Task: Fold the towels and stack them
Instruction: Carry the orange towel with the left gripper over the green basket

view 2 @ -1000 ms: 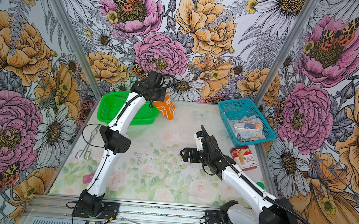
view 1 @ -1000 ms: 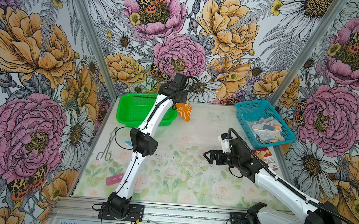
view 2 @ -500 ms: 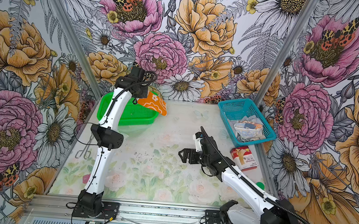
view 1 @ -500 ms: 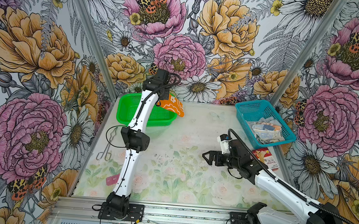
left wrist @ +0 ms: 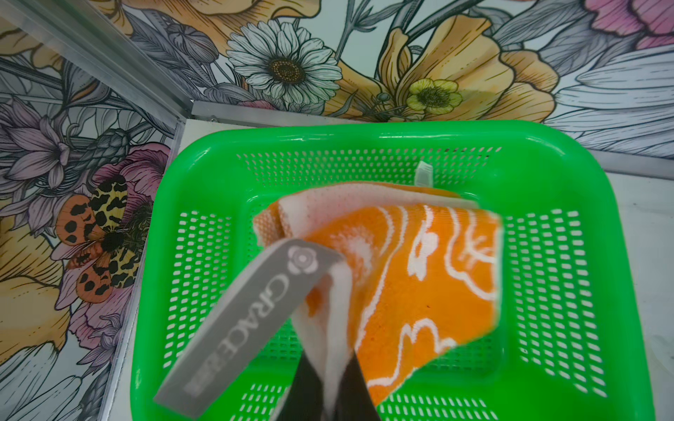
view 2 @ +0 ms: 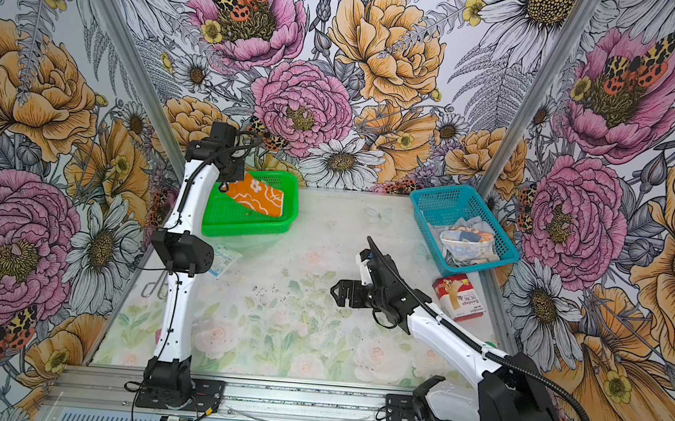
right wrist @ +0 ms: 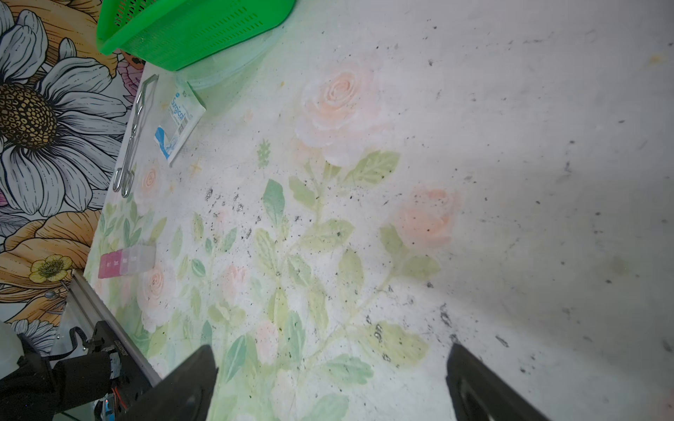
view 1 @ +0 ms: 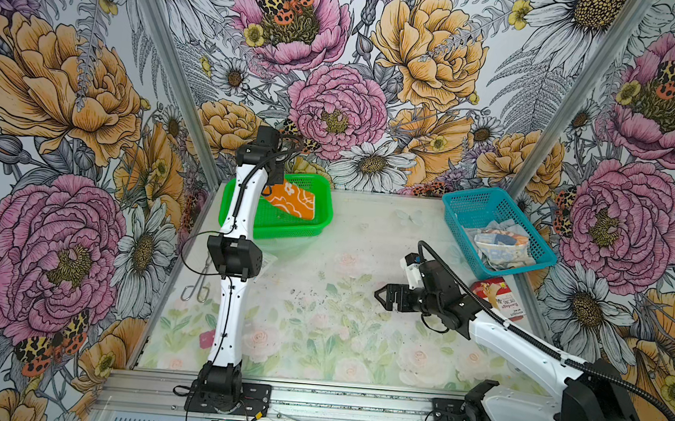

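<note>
1. Left gripper [left wrist: 328, 386]: the jaws are closed on the white edge of the orange towel [view 1: 293, 201]. The towel hangs as a compact folded rectangle, and a grey label dangles beside the jaws.
2. Towel location: it hangs over the green basket [view 1: 322, 218] at the far left corner of the bench [view 1: 367, 231]. We cannot tell whether its lowest corner touches the basket floor. No other cloth shows in this basket.
3. Right gripper [view 1: 382, 296]: the jaws stand wide apart and hold nothing. It hovers over the bare middle of the bench, well apart from both baskets.
4. Remaining stock: the blue basket [view 1: 475, 192] at the far right holds a crumpled heap [view 1: 499, 244] of light grey cloth with blue and orange patches showing. We judge these to be the other two towels, not yet folded.
5. Progress: we judge the task roughly one third complete. One towel is folded and positioned to become the base of the stack; two are left to take out, fold and stack on it.
6. The red-white carton [view 1: 497, 296] near the blue basket plays no part — we leave it alone.
</note>
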{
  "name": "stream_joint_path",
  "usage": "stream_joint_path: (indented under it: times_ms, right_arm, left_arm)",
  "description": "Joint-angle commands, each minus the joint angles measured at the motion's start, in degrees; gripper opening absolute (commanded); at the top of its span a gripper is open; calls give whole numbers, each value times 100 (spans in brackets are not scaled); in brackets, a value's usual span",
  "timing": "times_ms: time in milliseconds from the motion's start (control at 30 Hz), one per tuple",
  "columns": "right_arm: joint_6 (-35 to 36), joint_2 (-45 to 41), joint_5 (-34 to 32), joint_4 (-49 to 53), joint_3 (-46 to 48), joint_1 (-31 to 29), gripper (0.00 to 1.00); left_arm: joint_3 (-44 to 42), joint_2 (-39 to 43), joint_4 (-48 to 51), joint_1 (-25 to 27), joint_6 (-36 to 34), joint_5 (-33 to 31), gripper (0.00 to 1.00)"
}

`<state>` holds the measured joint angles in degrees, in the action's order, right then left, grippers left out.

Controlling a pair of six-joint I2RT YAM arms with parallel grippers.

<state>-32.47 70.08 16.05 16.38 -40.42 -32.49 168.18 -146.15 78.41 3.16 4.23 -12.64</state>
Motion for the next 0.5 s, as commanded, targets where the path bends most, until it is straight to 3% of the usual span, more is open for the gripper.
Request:
stream_joint_path:
  times_ms: [0,233,467]
  right_arm:
    - [-50,187,-129,-165,-354,-102,99]
    - [-24,618,-133,-169,-560,-291,99]
    - [22,838,-163,-165,-702,-359,99]
  left_arm:
    - [-73,-309,-19,-69,-132,-39,0]
    - [-107,-828,148,-401,-16,-605,0]
    - [165,-366,65,89,130,-36,0]
